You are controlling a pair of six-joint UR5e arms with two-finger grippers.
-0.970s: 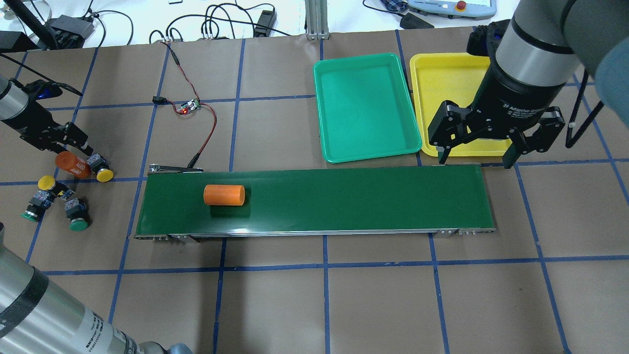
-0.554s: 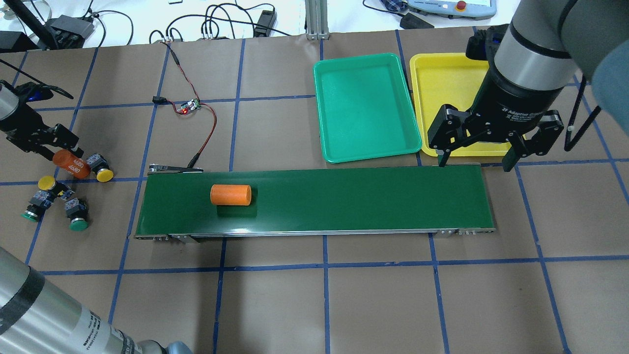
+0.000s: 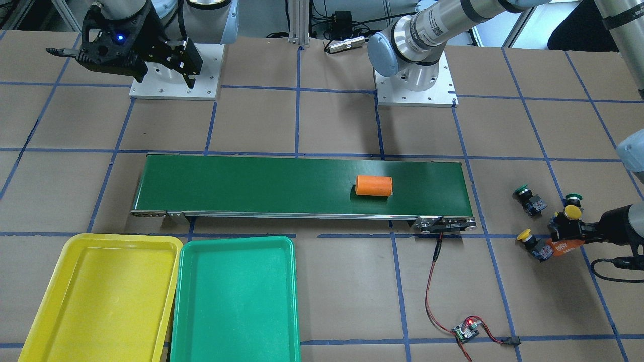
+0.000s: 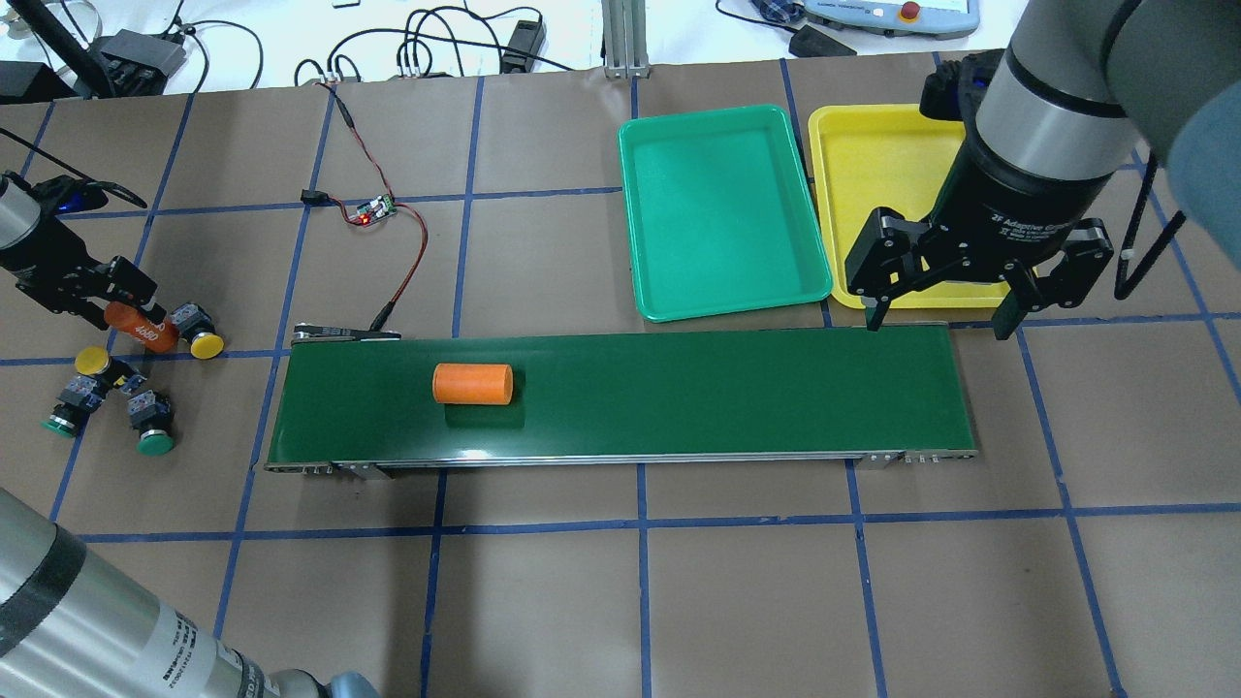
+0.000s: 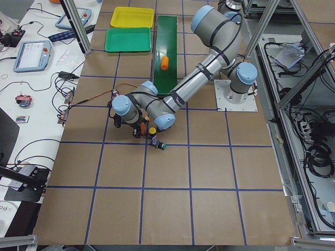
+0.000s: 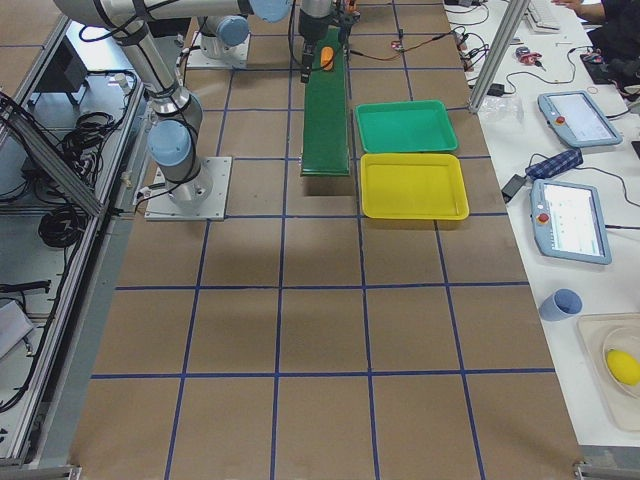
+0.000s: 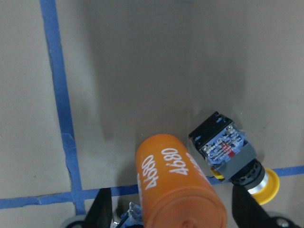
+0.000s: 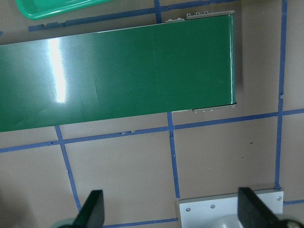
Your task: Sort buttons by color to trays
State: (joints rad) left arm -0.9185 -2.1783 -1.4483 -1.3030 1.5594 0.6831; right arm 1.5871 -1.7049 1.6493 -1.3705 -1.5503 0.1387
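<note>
- Orange first; found the "4680" cylinder (image 7: 173, 180) lodged between the fingers (image 7: 102, 213) of the left gripper (image 7: 172, 216), one finger on each side; could not make out whether pressed onto it or merely straddling it.
- Found a yellow-capped button (image 7: 230, 152) lying on its side just beside that gripper's tip, close against the cylinder; could not judge whether touching or apart.
- Saw three more grouped on the brown paper (image 4: 543, 601) near the left gripper, on its side toward the robot: a second yellow-capped button (image 4: 94, 361), a green-capped button (image 4: 60, 419) and another green-capped button (image 4: 155, 438).
- Found the right gripper (image 4: 938, 325) with fingers spread wide and gripping nothing; hung above the far end of the conveyor belt (image 4: 679, 397).
- Located the yellow tray (image 4: 873, 165) just beyond that gripper, partly hidden behind it; located the green tray (image 4: 722, 208) next to the yellow one, on the side toward the left gripper; counted all four buttons well apart from both.
- Spotted a plain orange cylinder (image 4: 472, 384) lying on the belt between the two grippers, nearer the left one.
</note>
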